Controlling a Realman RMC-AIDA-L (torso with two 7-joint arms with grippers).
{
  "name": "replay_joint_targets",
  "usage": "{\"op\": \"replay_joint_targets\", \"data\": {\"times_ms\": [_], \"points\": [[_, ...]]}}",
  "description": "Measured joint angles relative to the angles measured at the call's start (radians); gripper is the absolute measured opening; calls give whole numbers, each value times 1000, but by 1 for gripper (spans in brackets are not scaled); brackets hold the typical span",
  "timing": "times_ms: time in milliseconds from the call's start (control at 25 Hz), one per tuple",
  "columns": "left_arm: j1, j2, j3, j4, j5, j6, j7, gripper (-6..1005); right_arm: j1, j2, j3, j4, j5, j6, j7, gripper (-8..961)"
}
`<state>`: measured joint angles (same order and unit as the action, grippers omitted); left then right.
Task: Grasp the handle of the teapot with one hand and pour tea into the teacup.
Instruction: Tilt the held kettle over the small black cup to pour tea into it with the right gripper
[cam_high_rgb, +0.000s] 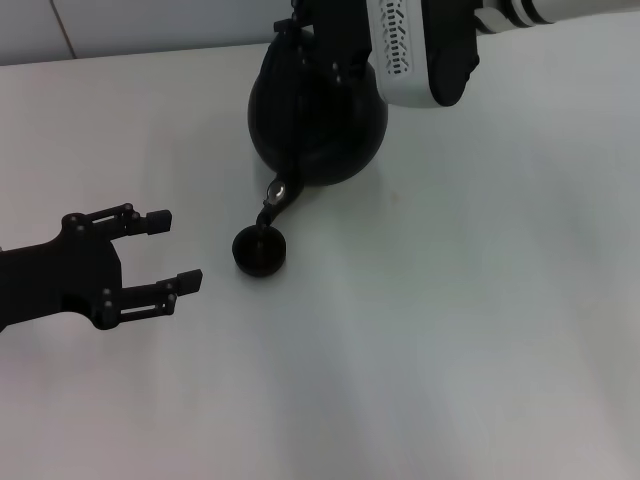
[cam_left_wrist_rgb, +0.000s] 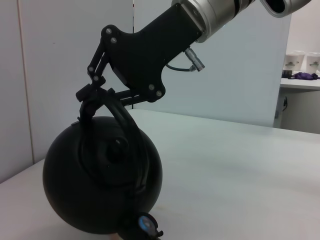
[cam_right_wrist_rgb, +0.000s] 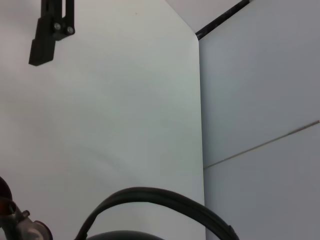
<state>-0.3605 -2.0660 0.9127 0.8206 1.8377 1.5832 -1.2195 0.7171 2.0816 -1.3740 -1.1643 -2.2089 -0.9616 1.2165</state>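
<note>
The glossy black teapot (cam_high_rgb: 318, 120) is at the back of the white table, tipped forward so its spout with the silvery cap (cam_high_rgb: 277, 190) points down at the teacup (cam_high_rgb: 260, 251). The spout's end hangs just over the small dark cup. My right gripper (cam_left_wrist_rgb: 92, 97) comes in from above and is shut on the top of the arched black handle (cam_left_wrist_rgb: 122, 122). The handle (cam_right_wrist_rgb: 150, 197) also arcs across the right wrist view. Left of the cup and apart from it, my left gripper (cam_high_rgb: 175, 250) hovers open with nothing between its fingers.
The white table (cam_high_rgb: 450, 330) stretches in front and to the right. Its far edge meets a pale wall (cam_high_rgb: 120, 25) just behind the teapot. A side counter with paper cups (cam_left_wrist_rgb: 300, 60) stands far off.
</note>
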Motion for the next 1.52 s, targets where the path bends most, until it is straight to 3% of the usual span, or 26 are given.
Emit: {"op": "replay_joint_targets", "data": {"times_ms": [1520], "points": [[2, 0, 0, -2, 0, -11, 14, 779, 9, 2, -17, -5, -13, 2, 0, 103]]}}
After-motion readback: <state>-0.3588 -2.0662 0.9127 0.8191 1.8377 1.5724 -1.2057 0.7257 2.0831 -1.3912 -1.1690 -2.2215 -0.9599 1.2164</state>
